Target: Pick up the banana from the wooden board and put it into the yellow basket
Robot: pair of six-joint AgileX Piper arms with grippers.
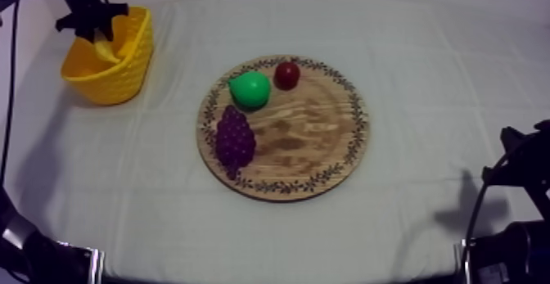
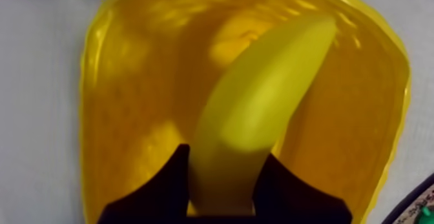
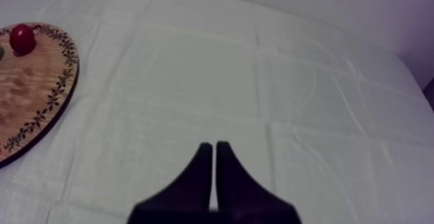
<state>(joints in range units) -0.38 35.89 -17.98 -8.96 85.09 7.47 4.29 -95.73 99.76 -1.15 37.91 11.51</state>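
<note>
Cloth [image 1: 426, 74]: grey-white, covers the whole table and is creased in squares.
Board [image 1: 323, 144]: round and wooden with a leaf-patterned rim, at the centre of the top view. No banana lies on it.
Basket [image 1: 123, 78]: yellow, at the upper left of the top view, well apart from the board.
Left gripper [image 1: 96, 27]: over the basket's mouth at the upper left, clamped on one end of the banana, with a black finger on each side in the left wrist view.
Right gripper [image 3: 214, 146]: fingers pressed together into a narrow wedge with nothing between them, above bare cloth and off to the side of the board's rim.
Banana [image 2: 258, 97]: inside the basket's rim, held by the left gripper.
Grapes [image 1: 234, 138]: purple, at the board's left edge.
Pear [image 1: 250, 89]: green, just above the grapes and beside the red fruit.
Red fruit [image 1: 286, 74]: small, at the board's upper rim.
Key relation: the banana's long axis runs straight out from the left fingers, curving down toward the basket's far wall. Whether its free tip touches the basket cannot be told. The basket lies directly below, so the left arm is the one placed to act.
Step, as a judgement: carrying looks finished, and letting go is what remains.
Writing: no letters, brands or labels can be read.
</note>
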